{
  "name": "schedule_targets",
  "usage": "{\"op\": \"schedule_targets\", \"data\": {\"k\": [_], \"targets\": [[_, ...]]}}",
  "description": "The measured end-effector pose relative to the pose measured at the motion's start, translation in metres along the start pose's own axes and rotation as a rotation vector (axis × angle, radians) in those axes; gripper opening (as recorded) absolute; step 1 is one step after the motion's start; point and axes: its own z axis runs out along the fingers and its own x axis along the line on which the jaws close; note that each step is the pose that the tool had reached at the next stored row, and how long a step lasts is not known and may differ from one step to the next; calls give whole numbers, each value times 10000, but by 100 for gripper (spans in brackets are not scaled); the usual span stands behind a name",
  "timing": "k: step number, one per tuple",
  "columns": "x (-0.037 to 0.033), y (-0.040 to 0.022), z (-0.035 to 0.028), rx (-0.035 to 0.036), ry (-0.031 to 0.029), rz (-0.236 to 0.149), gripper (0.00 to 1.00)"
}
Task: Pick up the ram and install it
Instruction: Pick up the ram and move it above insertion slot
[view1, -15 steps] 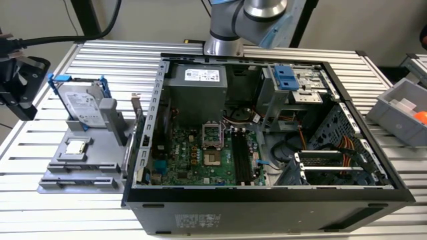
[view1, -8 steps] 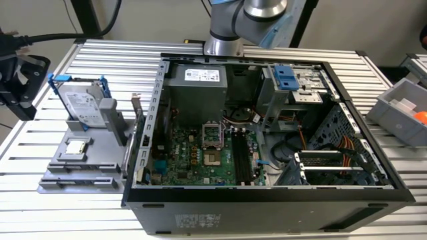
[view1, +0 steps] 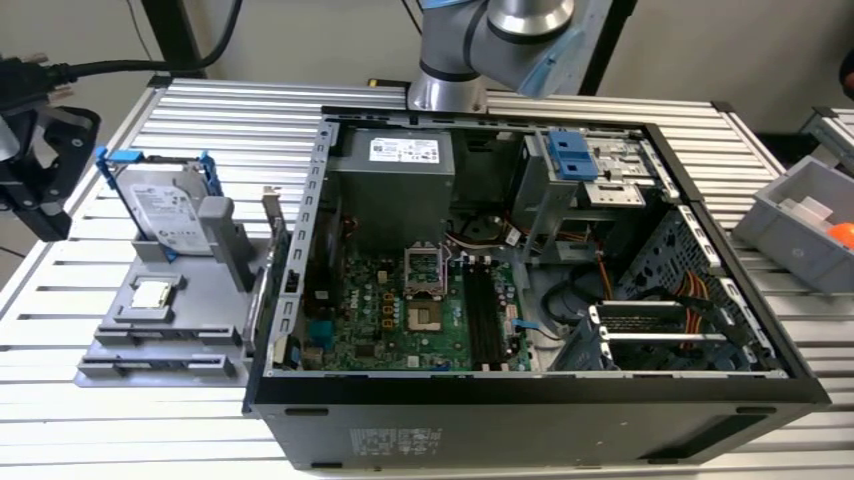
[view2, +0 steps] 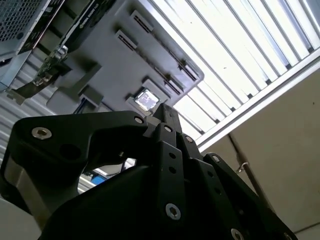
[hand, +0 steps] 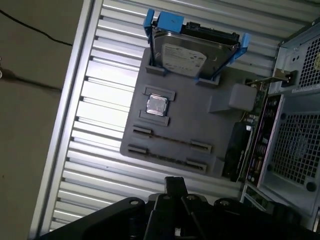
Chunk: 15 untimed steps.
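Exterior view: black claw (view1: 48, 200) hanging over ribbed metal counter (view1: 200, 110), beside grey moulded parts holder (view1: 200, 325). We are judging pickup not yet begun; worth squaring up along stick, gripping mid-length, lifting straight.
Second wrist view: claw (view2: 167, 114) clenched, gripping nothing.
First wrist view: ram (hand: 171, 139), long narrow stick, seemingly standing edge-on between holder's clips, showing as thin dark line. We are not making out chips or colour.

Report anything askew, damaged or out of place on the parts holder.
Nothing stands out: the hard drive sits in its cradle on the grey holder, and the processor chip lies flat in its pocket. No damage shows.
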Motion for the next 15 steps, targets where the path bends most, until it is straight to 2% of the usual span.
{"op": "schedule_targets", "data": {"k": [15], "targets": [[0, 3, -9, 8, 55, -1151, 0]]}}
